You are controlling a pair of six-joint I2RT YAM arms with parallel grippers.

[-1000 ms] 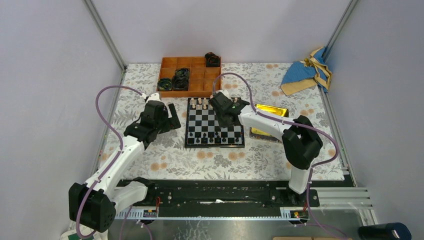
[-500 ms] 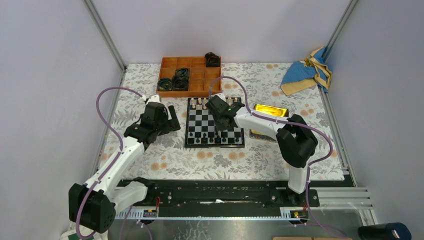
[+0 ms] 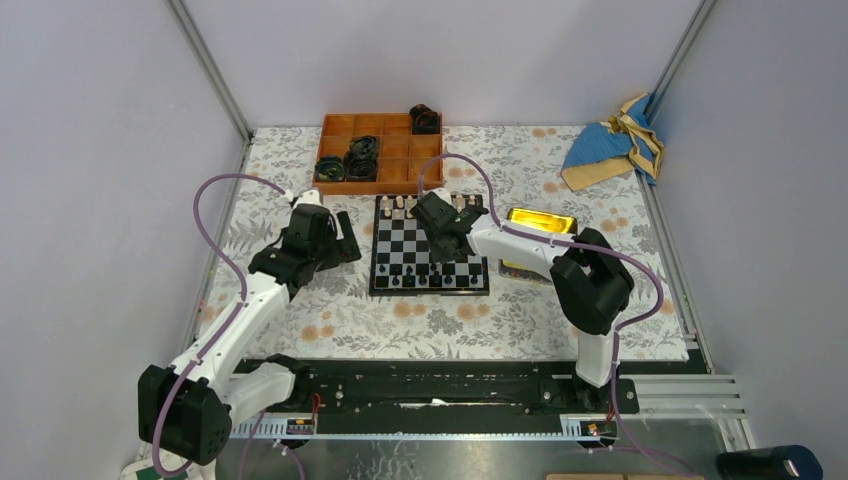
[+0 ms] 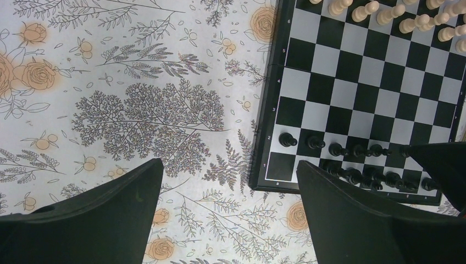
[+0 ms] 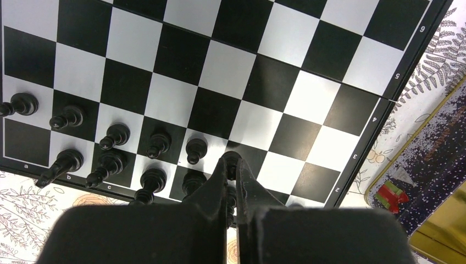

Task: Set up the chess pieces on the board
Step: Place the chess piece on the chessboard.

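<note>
Top external view: the left gripper (image 3: 347,234) hangs over the floral-printed tablecloth (image 3: 300,300), just beside the left edge of the square, black-and-silver checkered chessboard (image 3: 395,245) with its thin black frame. Its jaws are spread wide and carry nothing. This looks like a parking position: it keeps the left arm out of the working zone and leaves it able to reach the near-left squares.

Left wrist view: the small black chess pieces (image 4: 351,165) occupy the two near ranks. The cream-coloured chessmen (image 4: 384,11) line the far edge. The near-left corner square is vacant, so the black setup is judged incomplete.

Right wrist view: the right gripper (image 5: 233,164) is over the second rank with its fingers pinched together. The tips appear to clamp a small black pawn (image 5: 231,158), immediately to the right of five pawns standing in line. The grip is narrow and comes from above, probably because each piece fills barely one square. A wider or slanted approach could knock over the neighbouring pieces. The step in hand is judged to be seating the sixth pawn. Release should need only a slight opening, followed by a straight lift.

Farther right, a yellow metal tin (image 3: 540,222) lies just beside the chessboard's right edge. It is presumably the piece storage, placed within short reach of the right arm.
</note>
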